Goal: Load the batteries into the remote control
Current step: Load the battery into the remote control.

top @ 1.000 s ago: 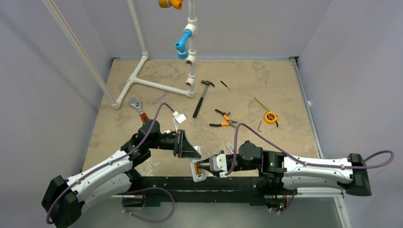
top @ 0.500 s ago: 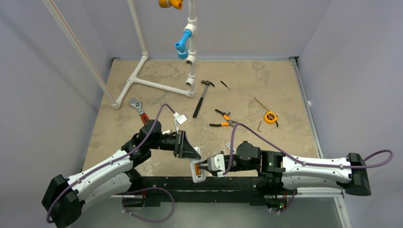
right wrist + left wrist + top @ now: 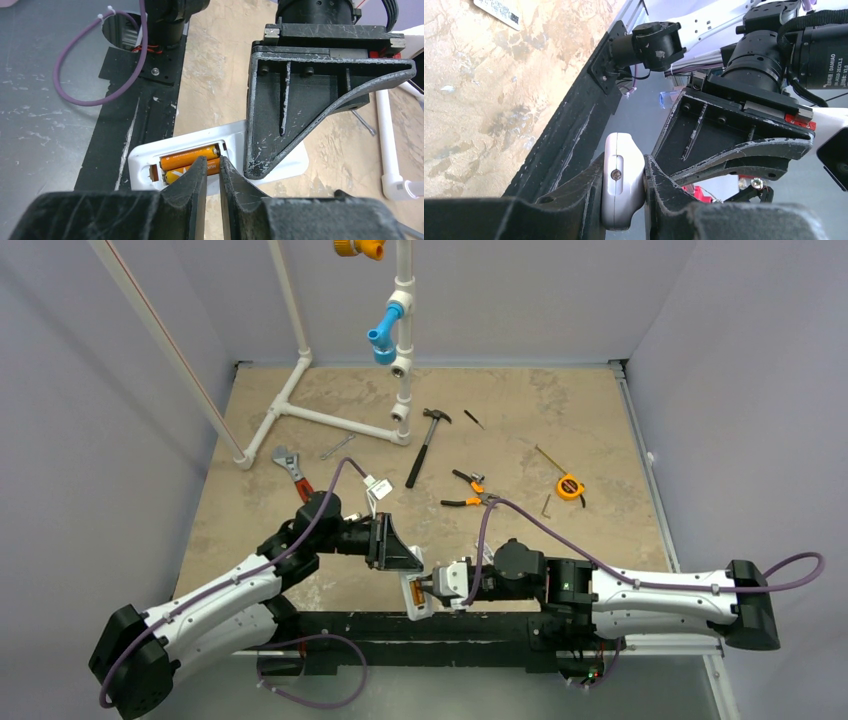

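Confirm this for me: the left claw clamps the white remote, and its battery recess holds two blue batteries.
Wrong on the colour only. The left claw does clamp the white remote, but the two batteries in its recess are orange, not blue. The right wrist view shows them lying side by side just past the right claw.

remote control [image 3: 416, 597]: held by left gripper [image 3: 408, 562]
batteries [image 3: 409, 594]: orange, in its recess
right gripper [image 3: 430, 587]: at the batteries

1 overhead view, 2 close wrist views
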